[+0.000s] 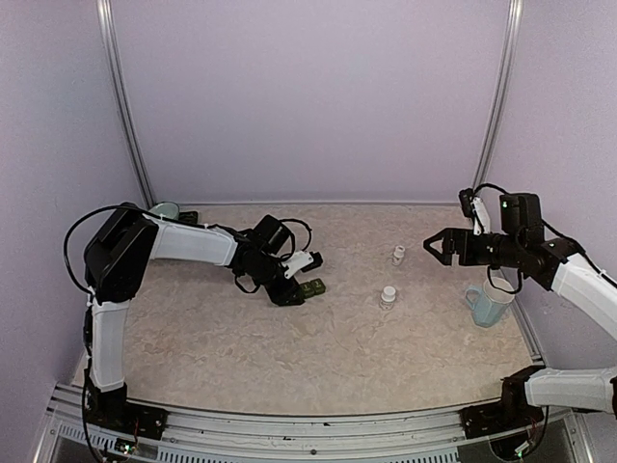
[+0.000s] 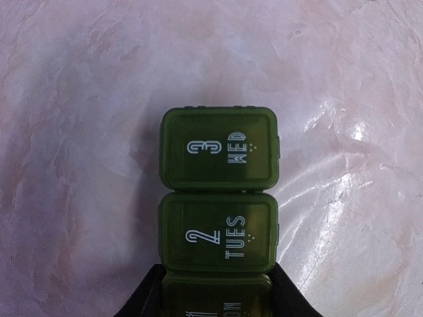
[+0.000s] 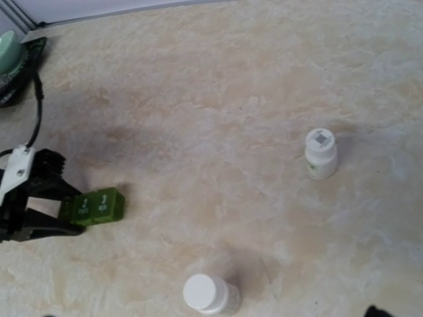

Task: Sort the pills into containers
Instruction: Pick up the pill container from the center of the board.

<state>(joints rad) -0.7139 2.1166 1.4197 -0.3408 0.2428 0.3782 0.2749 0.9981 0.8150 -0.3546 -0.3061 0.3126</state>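
The containers (image 1: pixel 310 287) are a dark green strip of joined lidded compartments lying flat left of the table's middle. In the left wrist view the containers (image 2: pixel 218 148) show lids marked WED and TUES, both closed. My left gripper (image 2: pixel 218 294) has its black fingers pressed against both sides of the nearest compartment, shut on the strip. From the right wrist view the containers (image 3: pixel 99 205) stick out of that gripper (image 3: pixel 63 211). My right gripper (image 1: pixel 431 246) hovers open and empty at the right. No pills are in view.
Two white capped bottles (image 1: pixel 398 255) (image 1: pixel 388 297) stand right of centre; the right wrist view shows one bottle (image 3: pixel 320 153) farther off and another (image 3: pixel 210 294) close below. A pale blue mug (image 1: pixel 489 304) stands under the right arm. A pale green bowl (image 1: pixel 166 208) sits at the back left.
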